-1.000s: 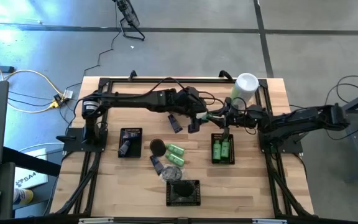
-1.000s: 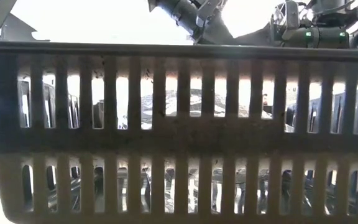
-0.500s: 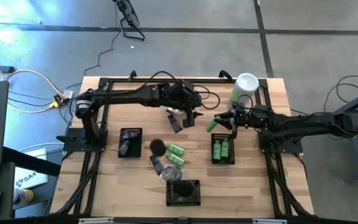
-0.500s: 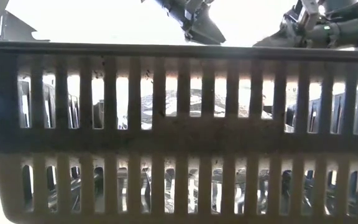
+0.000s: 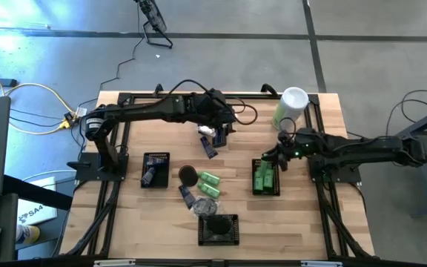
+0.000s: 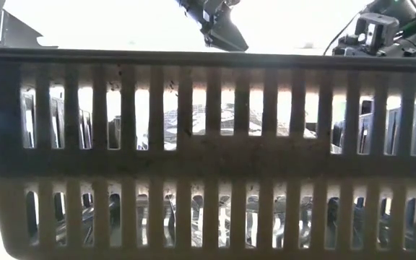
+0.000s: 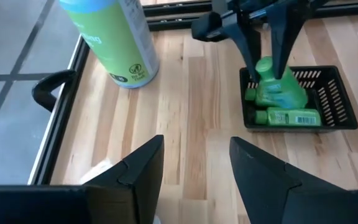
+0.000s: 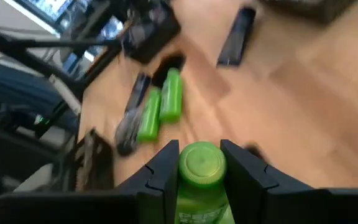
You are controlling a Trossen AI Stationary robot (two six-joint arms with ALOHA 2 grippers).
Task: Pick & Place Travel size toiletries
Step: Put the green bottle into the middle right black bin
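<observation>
Left wrist view showed the right claw [image 7: 272,68] clamped on a green bottle [image 7: 277,87], lowered into the right basket [image 7: 337,99] where other green bottles [image 5: 261,178] were already lodged. Several toiletries [image 5: 202,187] were left on the desk [image 5: 310,222]. The left claw [image 7: 194,168] was seen parted and empty

The wooden table [image 5: 124,215] stood on a grey concrete floor [image 5: 221,52] crossed by dark seams. Yellow and black cables [image 5: 35,104] trailed over the floor beyond the table's edge, and bluish light glared across the floor at that far corner.
</observation>
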